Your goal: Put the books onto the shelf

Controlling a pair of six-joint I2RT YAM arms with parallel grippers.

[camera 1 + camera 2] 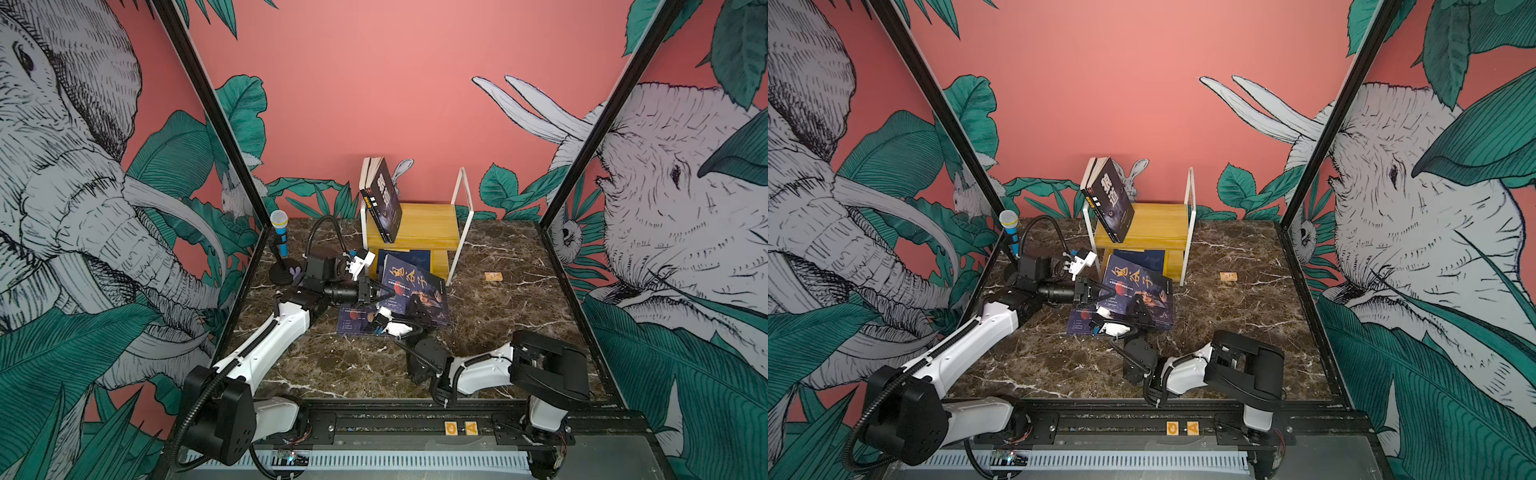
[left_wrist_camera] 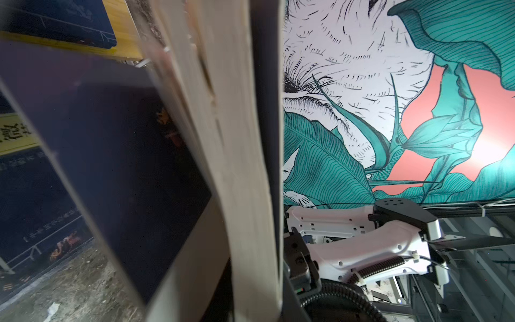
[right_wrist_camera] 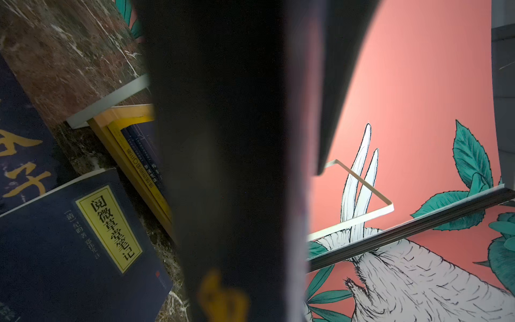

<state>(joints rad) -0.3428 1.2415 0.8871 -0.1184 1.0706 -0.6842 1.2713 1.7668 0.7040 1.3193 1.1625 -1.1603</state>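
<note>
A navy book with gold calligraphy (image 1: pixel 411 286) stands tilted off the counter (image 1: pixel 511 332), just in front of the shelf (image 1: pixel 428 224). The left jaws meet its left edge; the right jaws reach from the front onto its lower cover. In both wrist views the book fills the middle and hides the jaws, so how wide either pair stands cannot be told. A second navy book (image 1: pixel 351 322) lies flat beneath it. A navy book with a yellow label (image 3: pixel 55 251) lies flat beside the shelf's lower board. A black book with white characters (image 1: pixel 384 199) leans on the top board.
</note>
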